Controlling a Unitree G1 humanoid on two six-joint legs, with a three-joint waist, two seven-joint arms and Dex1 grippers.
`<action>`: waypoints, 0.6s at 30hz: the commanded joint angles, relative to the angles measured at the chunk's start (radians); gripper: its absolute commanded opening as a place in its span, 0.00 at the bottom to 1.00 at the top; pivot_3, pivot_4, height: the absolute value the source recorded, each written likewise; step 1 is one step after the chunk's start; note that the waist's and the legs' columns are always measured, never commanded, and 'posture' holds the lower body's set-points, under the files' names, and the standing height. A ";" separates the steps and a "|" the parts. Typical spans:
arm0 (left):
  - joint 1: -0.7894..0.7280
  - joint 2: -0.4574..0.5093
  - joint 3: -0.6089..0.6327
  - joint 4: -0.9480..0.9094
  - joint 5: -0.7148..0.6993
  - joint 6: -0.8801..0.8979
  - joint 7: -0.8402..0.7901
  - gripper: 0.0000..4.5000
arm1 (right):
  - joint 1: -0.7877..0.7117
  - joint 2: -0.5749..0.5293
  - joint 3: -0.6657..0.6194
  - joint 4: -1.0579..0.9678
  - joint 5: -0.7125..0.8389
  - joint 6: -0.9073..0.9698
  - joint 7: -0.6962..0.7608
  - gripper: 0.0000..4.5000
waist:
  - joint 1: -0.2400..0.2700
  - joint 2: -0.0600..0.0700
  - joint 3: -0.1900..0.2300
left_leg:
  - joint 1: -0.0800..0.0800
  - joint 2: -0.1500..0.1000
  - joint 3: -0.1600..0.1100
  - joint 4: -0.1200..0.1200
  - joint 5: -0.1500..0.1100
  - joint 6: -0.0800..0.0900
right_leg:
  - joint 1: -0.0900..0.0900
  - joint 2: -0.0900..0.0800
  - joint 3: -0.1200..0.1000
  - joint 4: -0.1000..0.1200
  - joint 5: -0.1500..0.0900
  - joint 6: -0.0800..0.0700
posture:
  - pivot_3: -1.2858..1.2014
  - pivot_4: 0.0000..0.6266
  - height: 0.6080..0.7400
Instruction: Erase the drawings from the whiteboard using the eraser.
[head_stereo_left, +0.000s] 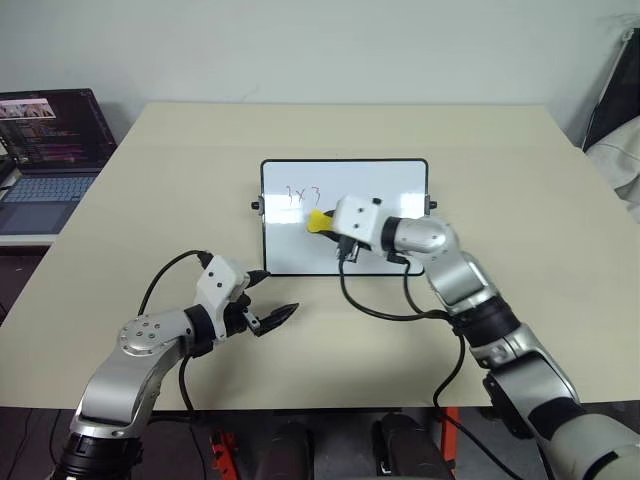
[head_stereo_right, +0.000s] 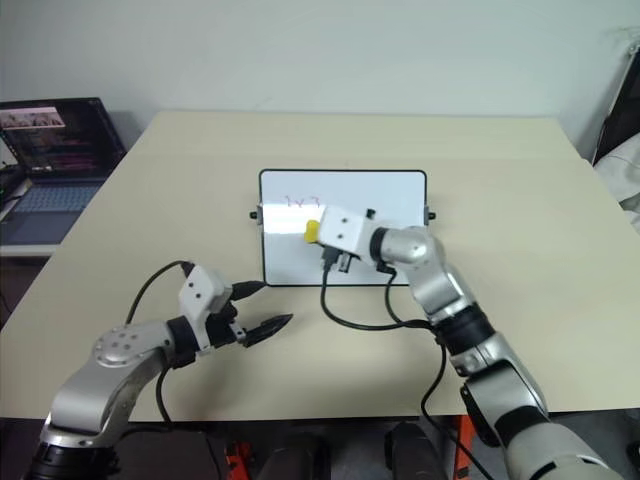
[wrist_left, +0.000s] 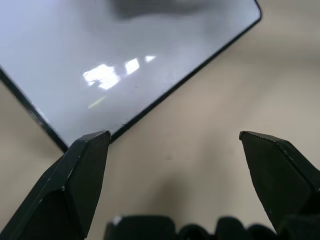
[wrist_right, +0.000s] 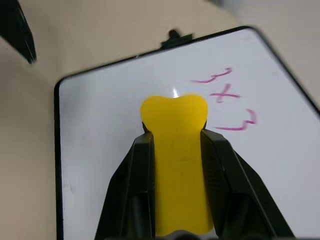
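Left gripper hovers over the table near the whiteboard's near-left corner, jaws wide and empty. Right gripper clamps the yellow eraser above the board, just beside the pink drawings. Laptop far left.

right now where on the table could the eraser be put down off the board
Bare table lies beyond the whiteboard, and to either side of it. Crowded: the near edge, where the open left claw and cables sit, and mid-board, where the right claw grips the eraser.
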 joint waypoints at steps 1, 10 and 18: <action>-0.030 -0.017 0.052 0.002 -0.029 -0.023 0.021 1.00 | 0.087 -0.029 -0.083 -0.222 0.094 0.147 0.006 0.21 | 0.003 0.000 0.000 | -0.003 0.000 0.001 0.000 0.000 0.000 | -0.003 0.000 0.000 0.001 0.000 0.000 | 0.52 0.24 1.00; -0.055 -0.047 0.124 0.009 -0.074 0.002 0.075 1.00 | 0.369 -0.014 -0.237 -0.522 0.221 0.287 -0.148 0.21 | 0.002 0.000 0.000 | -0.009 0.000 0.001 0.001 0.000 0.000 | -0.008 0.000 0.000 0.000 0.000 0.001 | 0.52 0.24 1.00; -0.063 -0.039 0.127 0.010 -0.078 0.003 0.092 1.00 | 0.522 0.058 -0.241 -0.533 0.236 0.165 -0.301 0.21 | 0.001 0.000 0.000 | -0.009 -0.001 0.002 0.003 0.000 0.000 | -0.008 0.000 0.000 0.002 0.000 0.001 | 0.52 0.24 1.00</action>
